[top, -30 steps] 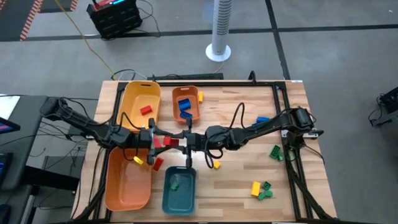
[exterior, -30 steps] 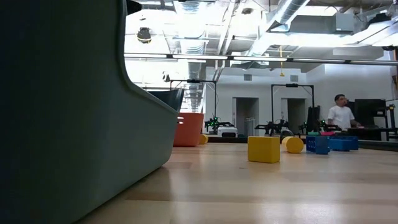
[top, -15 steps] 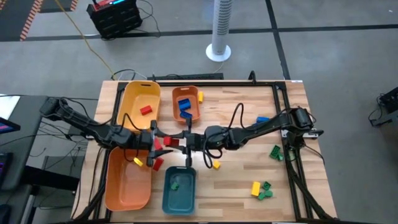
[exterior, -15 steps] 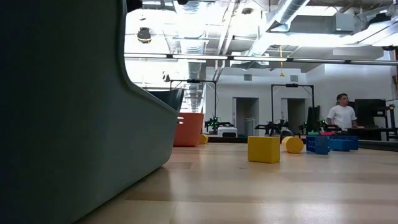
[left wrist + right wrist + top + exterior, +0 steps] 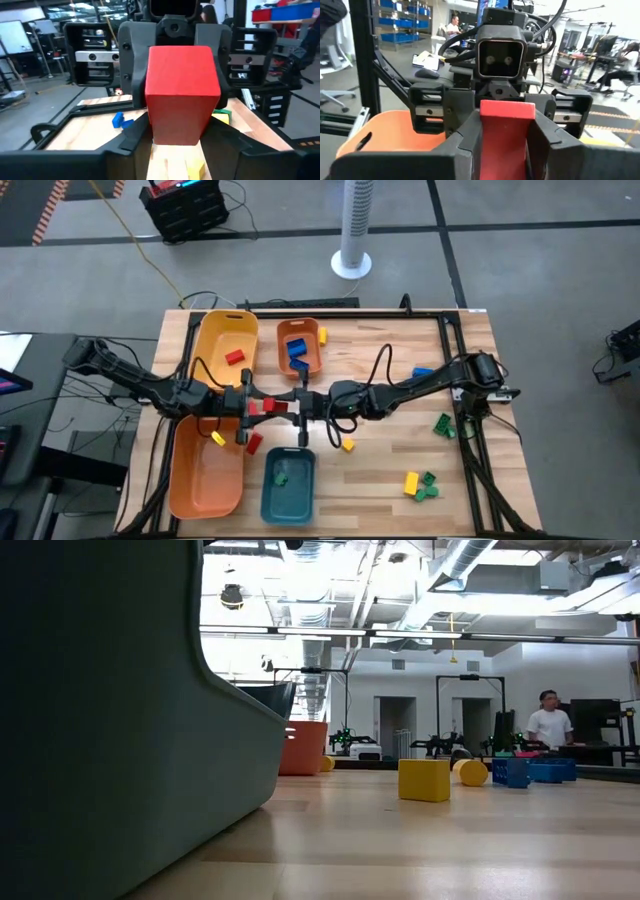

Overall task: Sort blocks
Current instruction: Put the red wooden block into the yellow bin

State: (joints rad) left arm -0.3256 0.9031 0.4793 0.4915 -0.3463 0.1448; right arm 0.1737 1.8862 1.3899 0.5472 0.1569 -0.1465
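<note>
Now the left claw [image 5: 252, 406] has closed in on the red block [image 5: 268, 407] since a second ago, pinching it from one end while the right claw [image 5: 300, 408] grips the other, both meeting above the table's middle. Beyond the left claw lies the big yellow tray [image 5: 227, 342] with one red block [image 5: 235, 357]; on its near side sits the large orange tray [image 5: 205, 472] with a yellow block [image 5: 218, 437] at its rim. Beyond the right claw, the small orange tray [image 5: 312, 350] holds blue blocks [image 5: 296, 353]; just below it, the teal tray [image 5: 288, 490] holds a green block [image 5: 281, 476].
</note>
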